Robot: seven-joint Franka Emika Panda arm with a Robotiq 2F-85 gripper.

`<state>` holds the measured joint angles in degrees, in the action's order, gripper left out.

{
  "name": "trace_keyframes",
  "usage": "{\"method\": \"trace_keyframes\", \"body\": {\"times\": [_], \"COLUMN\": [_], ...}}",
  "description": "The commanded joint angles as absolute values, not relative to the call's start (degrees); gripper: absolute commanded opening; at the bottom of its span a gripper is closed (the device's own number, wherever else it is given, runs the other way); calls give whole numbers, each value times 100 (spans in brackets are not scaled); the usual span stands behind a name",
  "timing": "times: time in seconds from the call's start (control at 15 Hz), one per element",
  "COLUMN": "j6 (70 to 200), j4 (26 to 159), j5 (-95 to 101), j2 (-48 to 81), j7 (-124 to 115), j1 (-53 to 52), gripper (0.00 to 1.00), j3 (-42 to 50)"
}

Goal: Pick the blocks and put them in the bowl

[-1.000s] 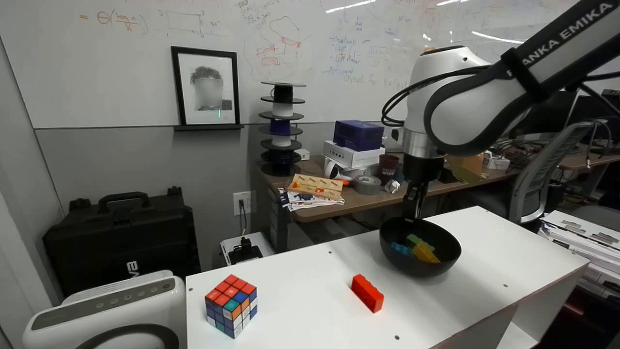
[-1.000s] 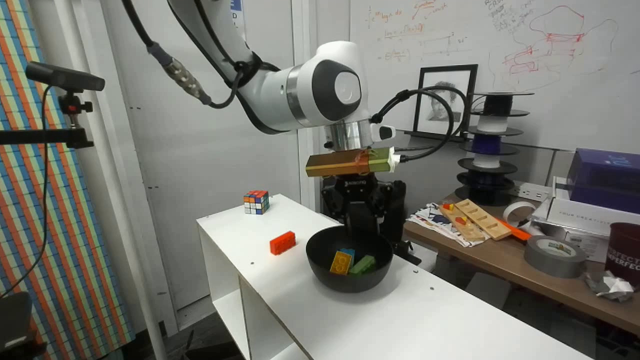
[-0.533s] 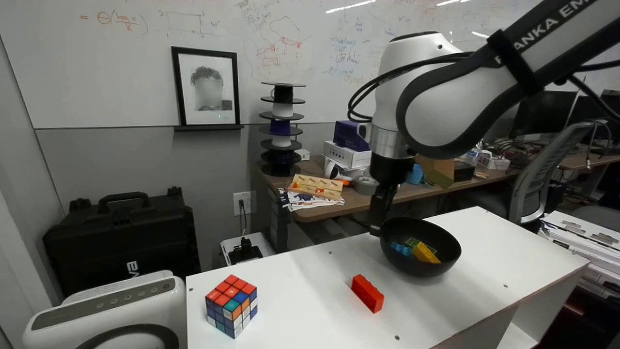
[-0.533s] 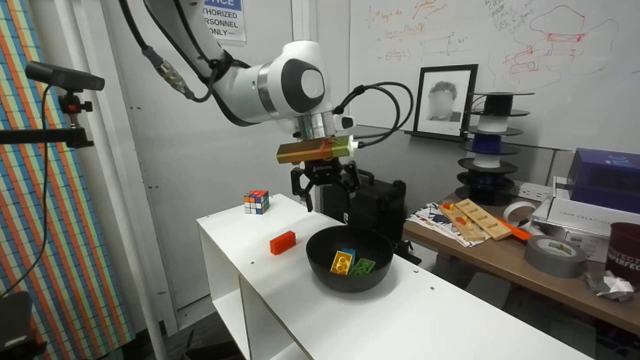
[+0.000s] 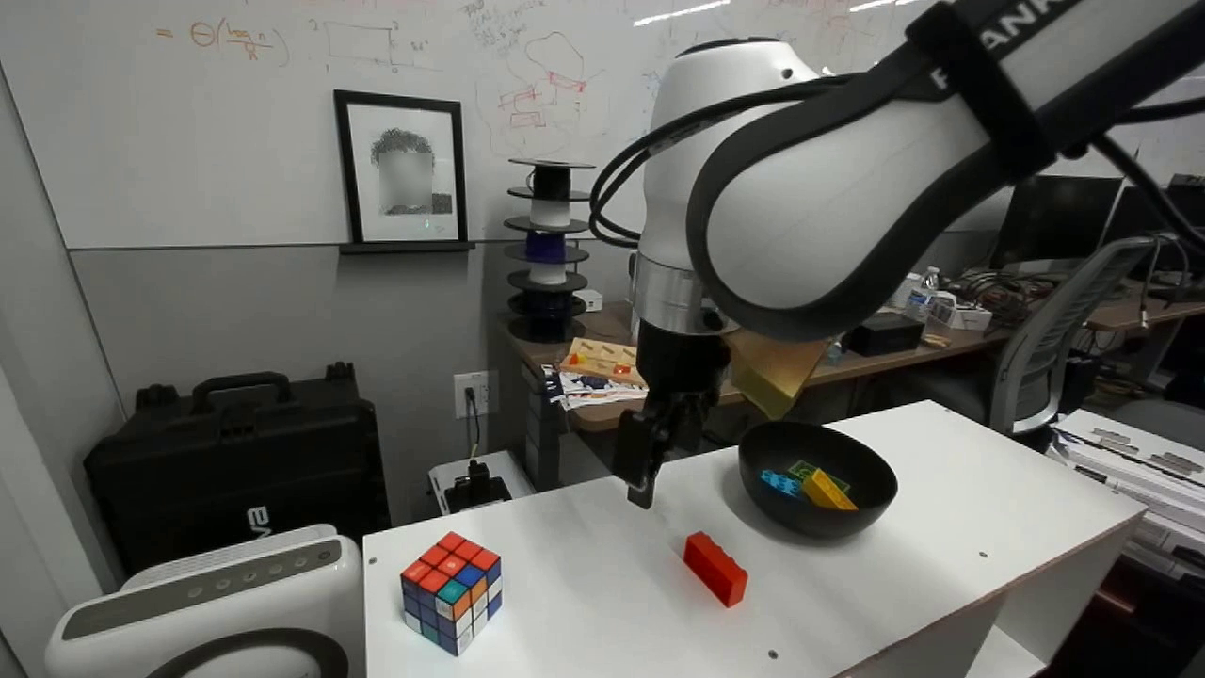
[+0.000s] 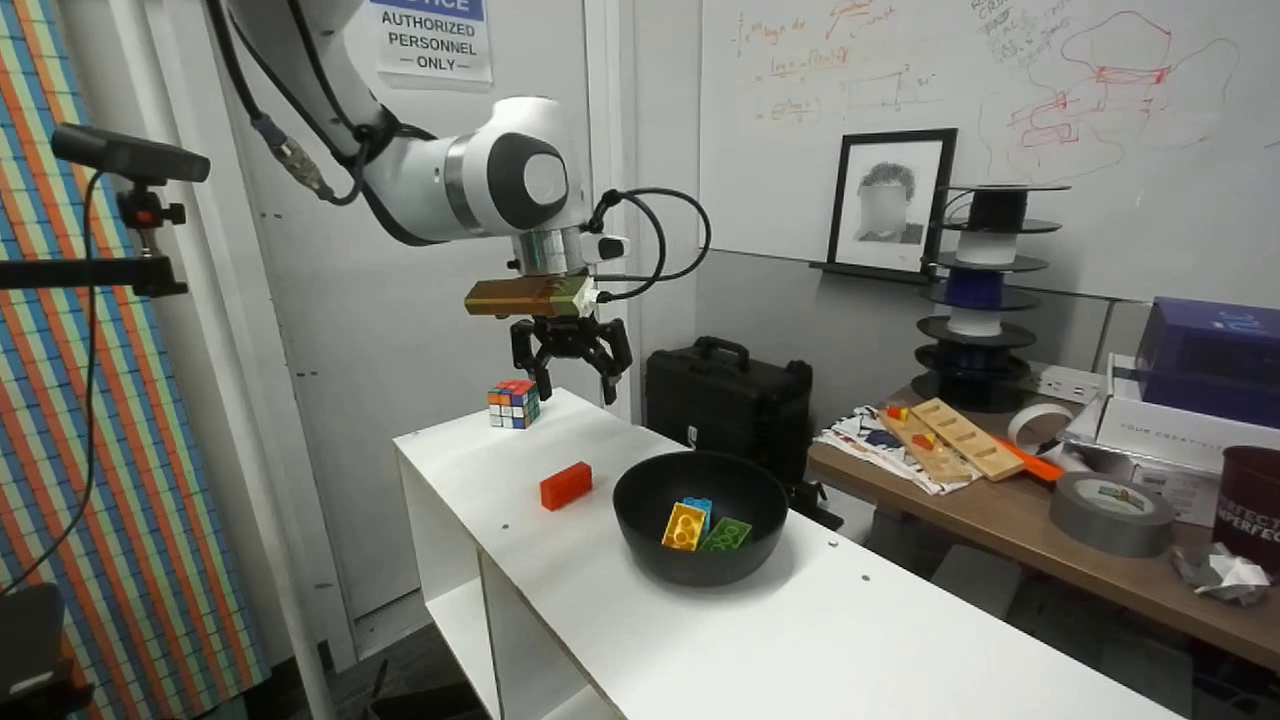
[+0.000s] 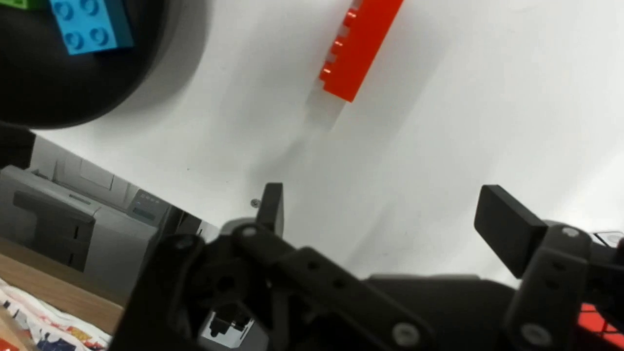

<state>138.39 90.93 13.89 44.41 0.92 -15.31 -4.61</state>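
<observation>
Hanging above the white surface point(image 6: 900, 640), the arm point(image 6: 425, 190) points its wide-spread fingers point(image 7: 509, 229) downward.

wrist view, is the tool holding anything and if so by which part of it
Nothing is held: the tool stands open, white tabletop showing between its fingers, and the red studded toy brick lies apart from them.

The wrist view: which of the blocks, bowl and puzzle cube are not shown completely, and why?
Wrist view:
Red block, blue block: cut off by the top edge.
Green block: cut off at top left corner.
Black bowl: cut off by top and left edges.
Puzzle cube: partly behind the gripper.
Yellow block: outside the frame; seen in both exterior views.
</observation>
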Motion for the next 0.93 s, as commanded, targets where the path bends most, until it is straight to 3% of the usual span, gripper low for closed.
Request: {"method": "trace_keyframes", "body": {"times": [0.0,0.87], "j6": [13668,13325], "j4": [9139,8832], "j5": [773,156], "j2": [4454,5156], "j7": [-405,-889], "j1": [-1393,-1118], "gripper": [100,100], "j3": [-527,-424]}}
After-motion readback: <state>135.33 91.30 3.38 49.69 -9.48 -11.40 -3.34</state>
